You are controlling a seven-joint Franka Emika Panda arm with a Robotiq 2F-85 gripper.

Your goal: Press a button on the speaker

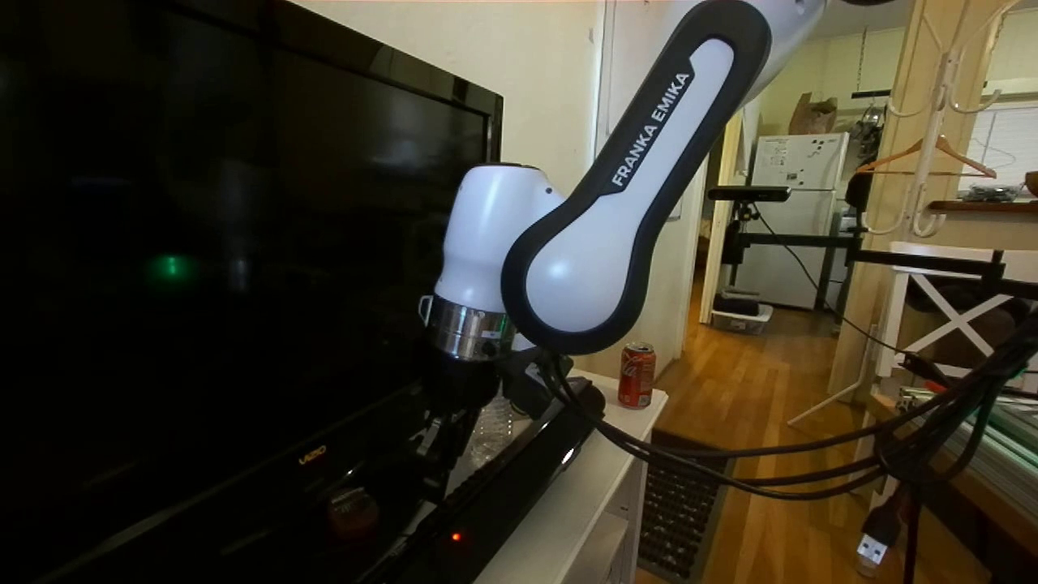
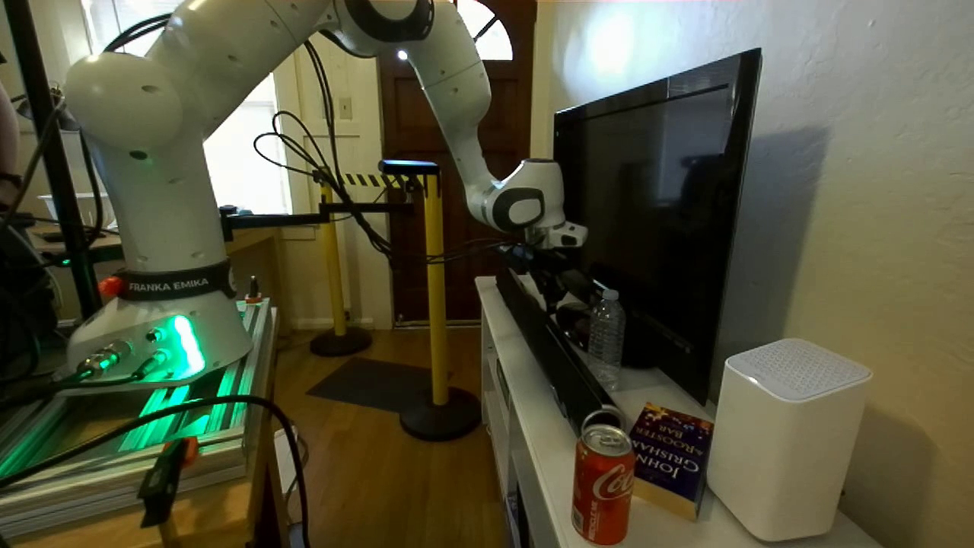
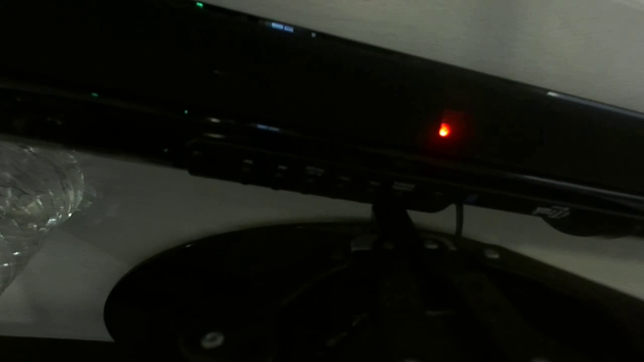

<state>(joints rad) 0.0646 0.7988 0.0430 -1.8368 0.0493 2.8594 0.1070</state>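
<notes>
Judging by the angle, the gripper (image 1: 438, 483) is aimed at the back edge of the speaker (image 2: 549, 354), likely so the marked strip (image 3: 322, 179), probably buttons, can be reached. It's pinched shut, not spread. The speaker is set along the white cabinet (image 1: 564, 519), TV (image 2: 647, 205) behind, presumably so sound isn't blocked.

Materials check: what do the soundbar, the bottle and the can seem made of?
Soundbar: probably plastic, glossy black; bright reflections streak its edges. Bottle: likely thin clear plastic; ribbed and see-through. Can: metal, perhaps aluminium, with glossy red print; its top looks bare and silvery.
</notes>
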